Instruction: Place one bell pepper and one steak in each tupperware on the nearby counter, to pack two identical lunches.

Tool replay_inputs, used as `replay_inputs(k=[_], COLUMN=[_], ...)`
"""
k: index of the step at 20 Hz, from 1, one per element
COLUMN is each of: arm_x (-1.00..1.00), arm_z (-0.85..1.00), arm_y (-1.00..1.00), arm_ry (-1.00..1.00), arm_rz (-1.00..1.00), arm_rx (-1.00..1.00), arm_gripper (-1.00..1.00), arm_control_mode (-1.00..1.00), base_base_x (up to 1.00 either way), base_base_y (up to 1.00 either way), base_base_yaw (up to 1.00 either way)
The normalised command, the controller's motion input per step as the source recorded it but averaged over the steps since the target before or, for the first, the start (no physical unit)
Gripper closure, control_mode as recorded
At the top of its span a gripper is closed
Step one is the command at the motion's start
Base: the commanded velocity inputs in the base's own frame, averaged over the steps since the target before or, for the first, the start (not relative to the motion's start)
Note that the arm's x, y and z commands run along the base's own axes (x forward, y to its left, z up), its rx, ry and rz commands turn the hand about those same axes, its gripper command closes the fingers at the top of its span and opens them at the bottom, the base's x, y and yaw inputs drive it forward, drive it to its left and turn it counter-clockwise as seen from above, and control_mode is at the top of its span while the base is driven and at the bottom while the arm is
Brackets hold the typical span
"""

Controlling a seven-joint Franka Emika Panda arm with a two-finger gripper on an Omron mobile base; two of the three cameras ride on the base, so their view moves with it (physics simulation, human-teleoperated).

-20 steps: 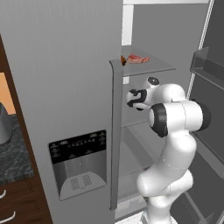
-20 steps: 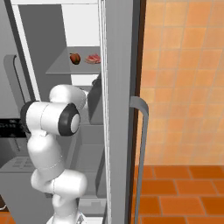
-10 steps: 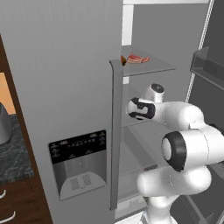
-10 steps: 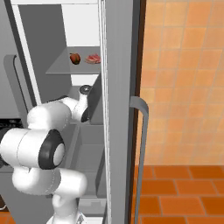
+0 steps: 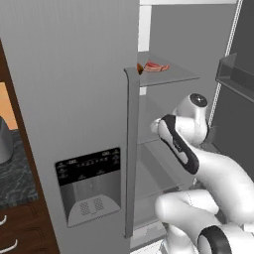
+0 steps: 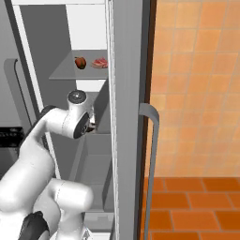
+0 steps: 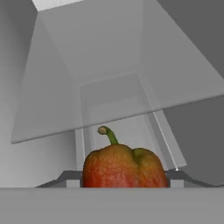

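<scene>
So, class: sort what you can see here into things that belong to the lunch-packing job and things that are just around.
Job:
- pepper in the gripper
- second pepper on the fridge shelf
- steak beside it
- counter

Just around:
- fridge door
- door handle
- dispenser panel
- floor tiles

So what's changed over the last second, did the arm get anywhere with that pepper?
The arm folded down and swung its elbow low, drawing the hand back from the fridge interior. A bell pepper sits between the fingers in the hand view, apparently gripped. On the upper shelf, the other bell pepper and a steak stayed put, and the fridge doors haven't moved.
</scene>
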Motion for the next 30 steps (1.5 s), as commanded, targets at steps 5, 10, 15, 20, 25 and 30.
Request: replay_inputs(k=[5, 10, 15, 20, 25, 30], arm_x=[-1.00, -1.00, -1.00, -0.80, 0.00, 0.00], arm_z=[0.75, 0.48, 0.08, 0.08, 0.00, 0.00], arm_y=[0.00, 0.00, 0.00, 0.08, 0.00, 0.00], arm_ry=[0.00, 0.00, 0.00, -0.03, 0.00, 0.00], arm_rz=[0.01, 0.00, 0.00, 0.00, 0.00, 0.00], arm_rx=[0.00, 0.00, 0.00, -0.02, 0.00, 0.00], arm_gripper=[1.00, 1.00, 1.00, 1.00, 1.00, 1.00], arm_control_mode=[-1.00, -1.00, -1.00, 1.00, 1.00, 1.00], base_base_x=[0.00, 0.00, 0.00, -0.20, -0.99, -0.41], base_base_y=[0.00, 0.00, 0.00, 0.05, 0.55, 1.00], base_base_yaw=[0.00, 0.00, 0.00, 0.01, 0.11, 0.05])
